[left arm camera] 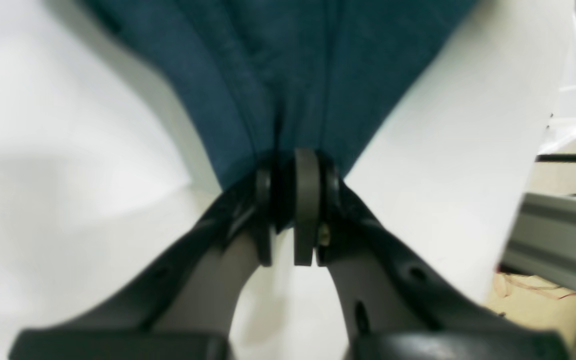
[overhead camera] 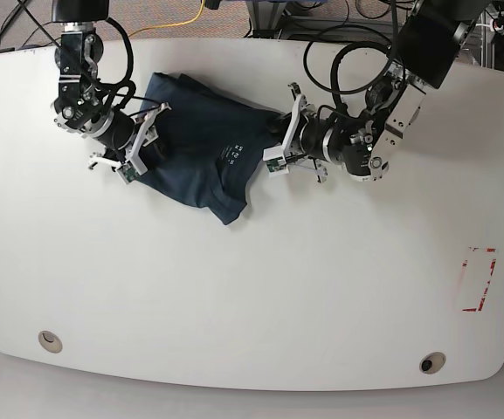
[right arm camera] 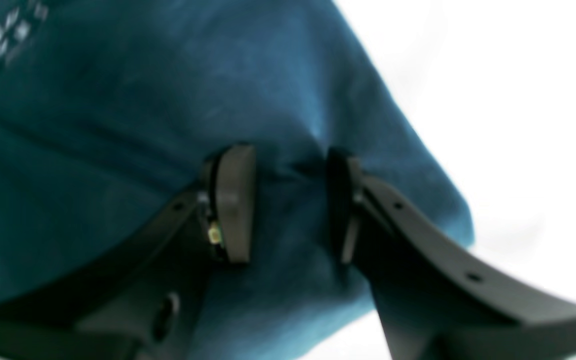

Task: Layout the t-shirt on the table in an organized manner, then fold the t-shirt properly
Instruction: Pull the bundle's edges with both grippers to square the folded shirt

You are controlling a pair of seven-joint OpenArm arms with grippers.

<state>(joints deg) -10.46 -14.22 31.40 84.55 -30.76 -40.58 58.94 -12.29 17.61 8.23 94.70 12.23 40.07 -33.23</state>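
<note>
1. The t-shirt (overhead camera: 201,148) bears a small pale printed mark (overhead camera: 234,155) on its fabric in the base view; the print is too small to read.
2. The right wrist view shows the same pale mark (right arm camera: 15,30) as a cluster of blurred light squares at the shirt's upper left (right arm camera: 118,125); no letters can be made out.
3. No other text, brand or number is legible anywhere.

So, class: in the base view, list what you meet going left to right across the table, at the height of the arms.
Right tool → t-shirt → left tool → red tape mark, lower down near the right edge of the table.
</note>
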